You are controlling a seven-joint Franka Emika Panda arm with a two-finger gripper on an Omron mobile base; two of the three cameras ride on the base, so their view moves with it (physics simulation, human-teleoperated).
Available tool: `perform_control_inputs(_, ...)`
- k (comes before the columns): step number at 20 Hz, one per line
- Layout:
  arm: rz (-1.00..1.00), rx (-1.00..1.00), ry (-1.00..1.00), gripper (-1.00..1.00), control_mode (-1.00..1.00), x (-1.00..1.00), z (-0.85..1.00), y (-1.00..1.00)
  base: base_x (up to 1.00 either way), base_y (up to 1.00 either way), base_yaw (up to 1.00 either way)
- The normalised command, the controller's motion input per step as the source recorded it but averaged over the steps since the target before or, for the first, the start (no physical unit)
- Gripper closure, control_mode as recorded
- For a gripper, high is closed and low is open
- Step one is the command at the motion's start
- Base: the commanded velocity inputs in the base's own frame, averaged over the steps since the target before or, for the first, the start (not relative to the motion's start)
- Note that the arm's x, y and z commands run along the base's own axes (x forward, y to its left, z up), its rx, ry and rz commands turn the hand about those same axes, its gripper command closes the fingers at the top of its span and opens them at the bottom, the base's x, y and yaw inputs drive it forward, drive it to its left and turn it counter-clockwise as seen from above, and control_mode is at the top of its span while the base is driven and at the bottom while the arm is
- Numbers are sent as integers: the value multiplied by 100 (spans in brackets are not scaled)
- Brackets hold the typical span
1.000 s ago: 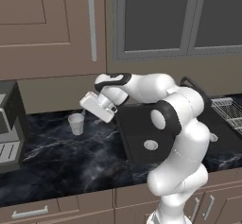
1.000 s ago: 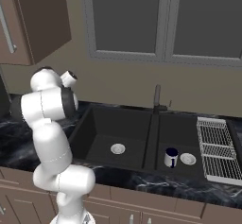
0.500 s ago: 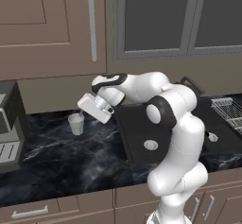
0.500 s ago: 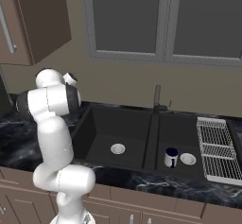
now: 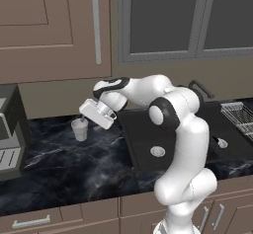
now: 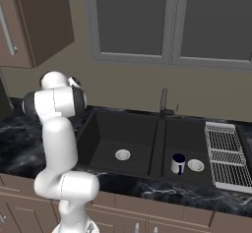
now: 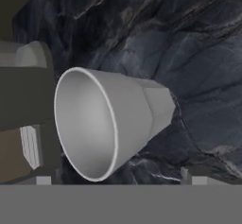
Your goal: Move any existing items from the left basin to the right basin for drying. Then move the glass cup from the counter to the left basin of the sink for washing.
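Over on the marble surface (image 5: pixel 59 164), left of the sink (image 5: pixel 143 144), the glass cup (image 5: pixel 79 129) stands upright. Claw (image 5: pixel 83 114) hovers just above it, fingers spread either side, gripping nothing!

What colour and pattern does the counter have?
Glossy black with white marble veining; the counter shows best in the left base view.

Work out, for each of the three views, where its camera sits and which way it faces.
Left base view: behind-left, facing forward-down at the glass cup on the counter; arm from lower right.
Right base view: behind-right, facing the sink; arm at lower left.
Hand view: on the hand, facing the glass cup; fingertips at bottom.
Both base views share the left basin.
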Motion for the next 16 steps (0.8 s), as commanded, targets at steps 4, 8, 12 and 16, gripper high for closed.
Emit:
perform_control_inputs(4, 0, 0, 0, -100, -100, 16, -6, 11, 0, 0, 0)
perform_control_inputs(8, 0, 0, 0, -100, -100, 20, -10, 13, 0, 0, 0)
perform_control_inputs(12, 0, 0, 0, -100, -100, 24, -14, 2, 0, 0, 0)
perform_control_inputs(16, 0, 0, 0, -100, -100, 6, -9, 0, 0, 0, 0)
